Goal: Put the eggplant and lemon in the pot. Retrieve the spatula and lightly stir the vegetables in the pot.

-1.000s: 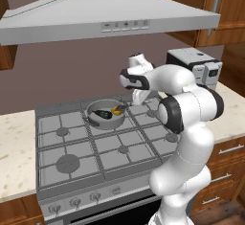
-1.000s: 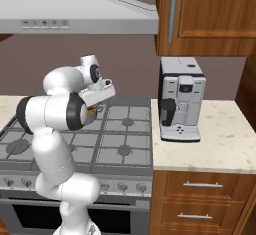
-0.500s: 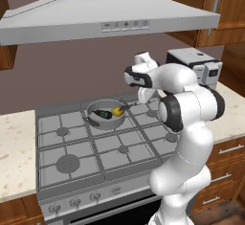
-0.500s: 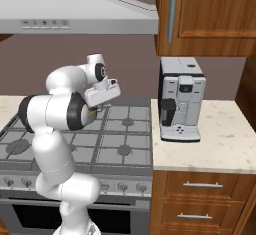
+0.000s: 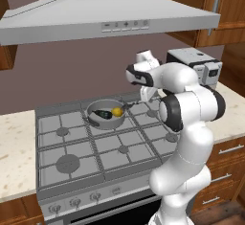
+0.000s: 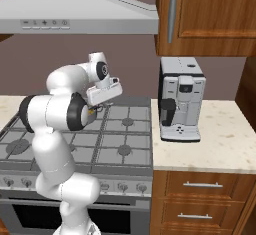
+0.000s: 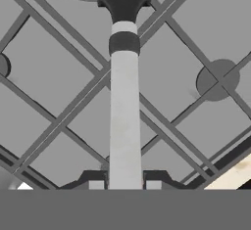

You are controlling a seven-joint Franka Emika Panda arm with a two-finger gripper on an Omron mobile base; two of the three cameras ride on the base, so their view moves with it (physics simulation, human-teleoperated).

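- Left base view: you are looking at the shallow round grey metal pot (image 5: pixel 105 114) sitting on a rear burner of the grey gas stove (image 5: pixel 72 147), with the small dark purple-black eggplant (image 5: pixel 102 114) and the bright yellow oval lemon (image 5: pixel 116 111) already lying inside, touching. So the loading looks done, and you are judging the spatula step to be in hand. The white arm is hanging just right of the pot; a thin grey handle is reaching toward the pot's right rim.
- Right base view: the arm is standing over the stove's rear left, well apart from the silver coffee machine (image 6: pixel 180 106) on the speckled beige counter (image 6: pixel 220 144). Open grates are lying between them, giving you room to swing.
- Hand view: the pincer (image 7: pixel 125 185) is pinching the slim spatula with its flat black blade and grey metal handle (image 7: pixel 123 121); the blade is pointing toward a dark curved rim at the top. Next, you are likely needing to lower the blade over the rim without knocking it.
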